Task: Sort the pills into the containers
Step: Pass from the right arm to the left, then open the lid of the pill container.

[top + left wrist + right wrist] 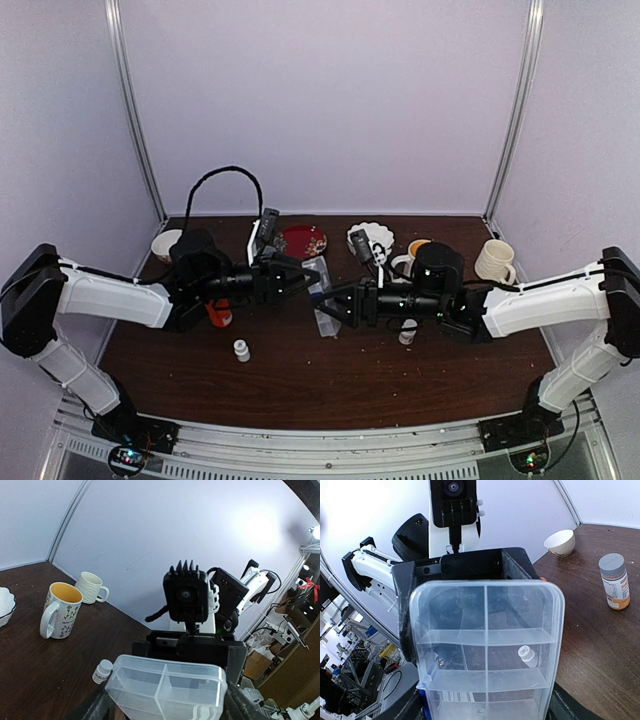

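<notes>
The clear plastic pill box (322, 296) is held off the table between both grippers at the centre. My left gripper (308, 278) is shut on its far-left end and my right gripper (338, 308) is opening around its near-right end. In the left wrist view the box (167, 677) sits between my left gripper's (165, 702) fingers, lid down over its cells. In the right wrist view the box (485, 630) fills the gap of my right gripper (485, 702), with the left gripper gripping its far end. I cannot make out any pills.
Small white bottles stand on the table (241, 350) (407, 335) (102, 671). An orange-red bottle (218, 315) is under the left arm. Behind are a grey-capped bottle (614, 581), two mugs (494, 260) (62, 610), a white bowl (165, 243), a red plate (302, 240) and a scalloped dish (370, 238).
</notes>
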Motion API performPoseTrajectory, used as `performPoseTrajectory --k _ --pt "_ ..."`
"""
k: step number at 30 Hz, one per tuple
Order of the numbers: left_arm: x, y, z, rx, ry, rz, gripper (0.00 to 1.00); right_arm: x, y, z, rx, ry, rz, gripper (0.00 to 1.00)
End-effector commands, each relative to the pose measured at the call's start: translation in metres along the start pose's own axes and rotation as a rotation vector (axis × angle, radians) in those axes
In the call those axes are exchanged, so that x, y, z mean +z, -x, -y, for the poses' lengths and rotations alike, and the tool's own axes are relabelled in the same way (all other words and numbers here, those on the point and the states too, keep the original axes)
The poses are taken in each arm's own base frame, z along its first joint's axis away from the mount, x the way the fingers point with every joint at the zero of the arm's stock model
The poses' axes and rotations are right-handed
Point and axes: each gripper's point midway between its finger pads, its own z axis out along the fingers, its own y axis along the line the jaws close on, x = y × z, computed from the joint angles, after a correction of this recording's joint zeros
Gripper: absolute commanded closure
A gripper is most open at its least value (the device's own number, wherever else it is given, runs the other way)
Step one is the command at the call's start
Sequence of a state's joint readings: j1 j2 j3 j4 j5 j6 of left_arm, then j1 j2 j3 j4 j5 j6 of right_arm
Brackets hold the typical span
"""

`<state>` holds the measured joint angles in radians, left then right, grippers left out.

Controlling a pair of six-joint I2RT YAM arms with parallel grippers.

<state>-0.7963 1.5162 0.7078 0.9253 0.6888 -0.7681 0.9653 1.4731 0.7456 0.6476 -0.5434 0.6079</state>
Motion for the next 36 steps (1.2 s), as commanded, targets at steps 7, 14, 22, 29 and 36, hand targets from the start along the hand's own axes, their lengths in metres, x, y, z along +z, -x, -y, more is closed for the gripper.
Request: performPoseTrajectory --k 7,14,22,29,36 --pt "-0.005 0.0 -0.016 -0.006 0.099 0.028 0.61 -0.003 0.01 0.005 -0.023 -0.066 0.021 0.01" --pt "-0.011 -0.009 -0.058 -0.07 0.363 -0.017 0.64 -0.01 0.006 0.03 -0.15 -0.394 -0.035 0.0" --pt "-0.015 -0.005 -0.066 -0.061 0.454 -0.015 0.65 -0.016 0.009 0.048 -0.143 -0.656 -0.026 0.23" --pt "-0.014 -0.01 -0.065 -0.061 0.45 -0.028 0.65 0.0 -0.008 0.055 -0.156 -0.68 -0.102 0.32" --pt "-0.013 -0.011 -0.064 -0.057 0.446 -0.032 0.65 0.014 -0.011 0.053 -0.19 -0.678 -0.146 0.32"
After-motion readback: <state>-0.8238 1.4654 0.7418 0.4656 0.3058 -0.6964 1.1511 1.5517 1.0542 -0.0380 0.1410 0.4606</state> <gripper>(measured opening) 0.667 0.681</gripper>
